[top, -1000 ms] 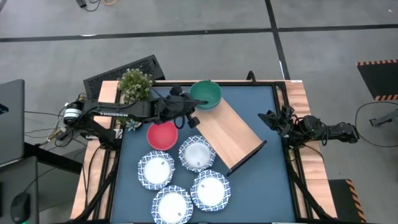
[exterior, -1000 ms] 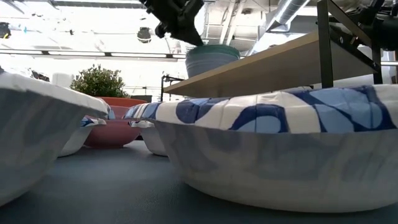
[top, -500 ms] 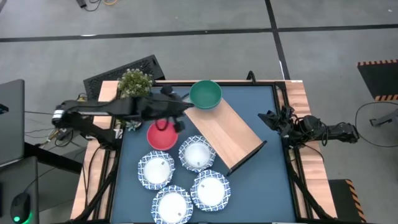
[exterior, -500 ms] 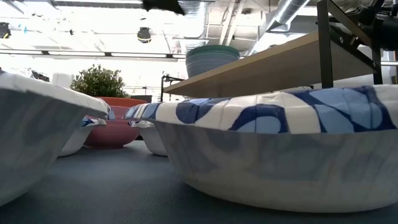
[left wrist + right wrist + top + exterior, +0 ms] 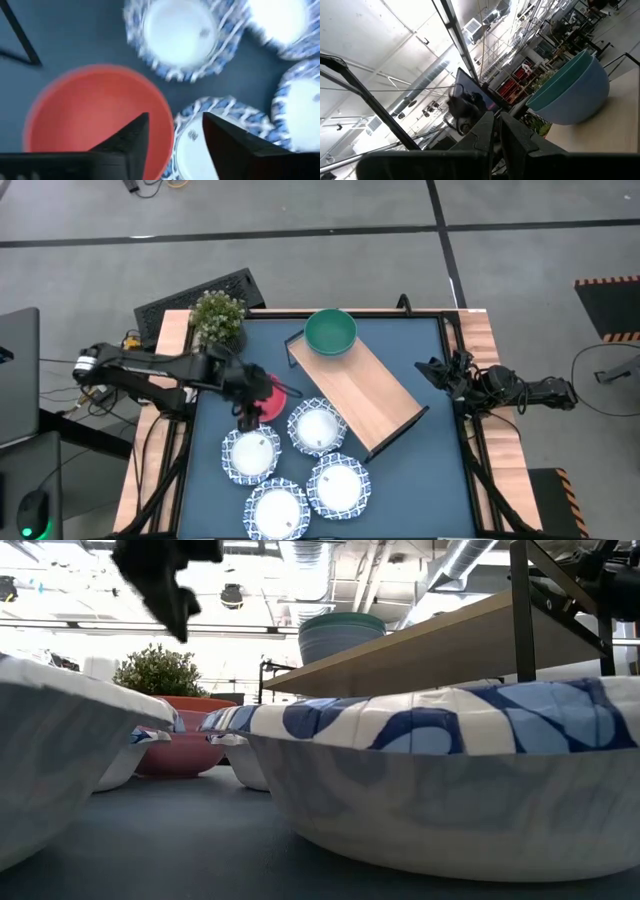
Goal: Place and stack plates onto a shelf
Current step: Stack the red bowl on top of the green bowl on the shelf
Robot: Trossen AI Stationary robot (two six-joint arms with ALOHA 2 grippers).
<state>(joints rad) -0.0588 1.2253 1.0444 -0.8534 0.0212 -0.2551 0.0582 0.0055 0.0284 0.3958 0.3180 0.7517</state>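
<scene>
Left gripper [image 5: 248, 418] moved from green bowl [image 5: 330, 332] down-left, now over red bowl [image 5: 262, 397].
Jaws apart, empty; right gripper [image 5: 432, 372] slightly open, at frame right.

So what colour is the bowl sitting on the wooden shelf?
Green: the bowl on the shelf shows best in the right wrist view.

Four paper-looking plates [image 5: 251, 454] with matt white centres and printed blue rims. Light, smooth wooden shelf [image 5: 366, 394] on a black metal frame. Matt dark-blue desk [image 5: 430, 480] top. Smooth red bowl [image 5: 270, 401].
</scene>
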